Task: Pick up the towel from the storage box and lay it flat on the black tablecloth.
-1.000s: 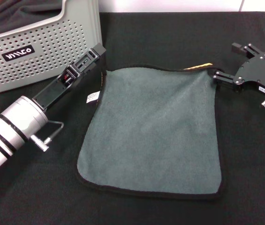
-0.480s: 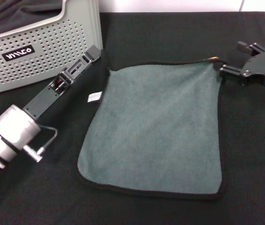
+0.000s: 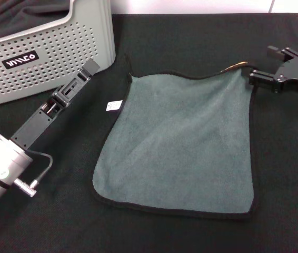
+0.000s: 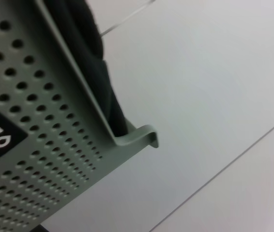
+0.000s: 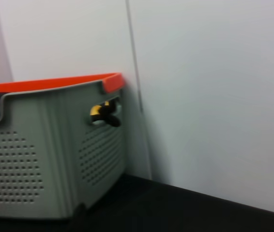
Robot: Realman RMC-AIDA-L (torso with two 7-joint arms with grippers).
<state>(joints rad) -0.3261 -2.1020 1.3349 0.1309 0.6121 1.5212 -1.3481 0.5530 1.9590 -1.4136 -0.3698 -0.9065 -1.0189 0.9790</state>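
Observation:
The towel [image 3: 178,142] lies grey-green side up on the black tablecloth [image 3: 191,37], nearly flat, with its white tag [image 3: 113,105] at the left edge. Its far right corner is curled up a little and shows a yellow-orange strip [image 3: 233,67]. My right gripper [image 3: 251,77] is at that corner and open. My left gripper [image 3: 91,67] hovers to the left of the towel's far left corner, apart from it, close to the storage box [image 3: 49,52]. The box also shows in the left wrist view [image 4: 54,159].
Dark charcoal fabric [image 3: 22,13] is bunched inside the box; it also shows in the left wrist view [image 4: 93,63]. The right wrist view shows a perforated grey box with an orange rim [image 5: 30,159] against a white wall. The box stands at the table's far left.
My left gripper has drawn back to the left, away from the towel's far left corner. The towel has slid a little to the right, with my right gripper at its far right corner.

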